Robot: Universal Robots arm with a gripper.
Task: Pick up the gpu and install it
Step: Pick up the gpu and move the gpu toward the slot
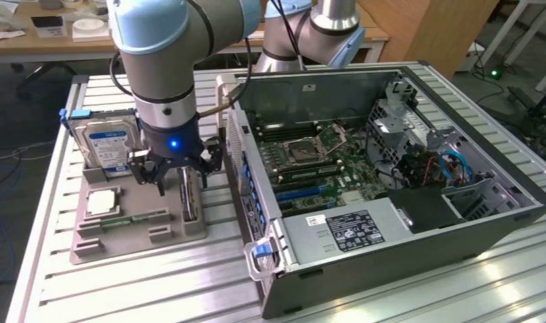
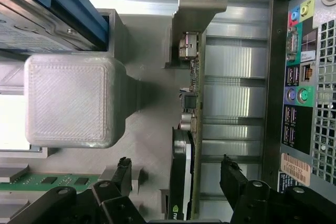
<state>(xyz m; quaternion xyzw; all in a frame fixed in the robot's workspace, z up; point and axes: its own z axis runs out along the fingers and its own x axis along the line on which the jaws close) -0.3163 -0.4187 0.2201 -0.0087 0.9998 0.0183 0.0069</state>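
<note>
The black tool [image 1: 178, 179] hangs with its fingers [image 2: 231, 179] apart, one on each side of the gpu [image 2: 182, 192], a thin dark card with a pale metal bracket that stands on edge in the grey plastic tray [image 1: 120, 247]. For a sound grasp, centre the card and clamp on its flat faces. Count: one gpu, one green memory stick [image 1: 133, 219], one silver hard drive [image 1: 106, 145], one open black computer case [image 1: 390, 269].

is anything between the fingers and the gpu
Nothing visible. The gpu stands on edge in the grey holder. The gripper is right over it, with its open fingers on either side of the card and bare gaps between. The hard drive and the case sit off to the sides, outside the fingers.
</note>
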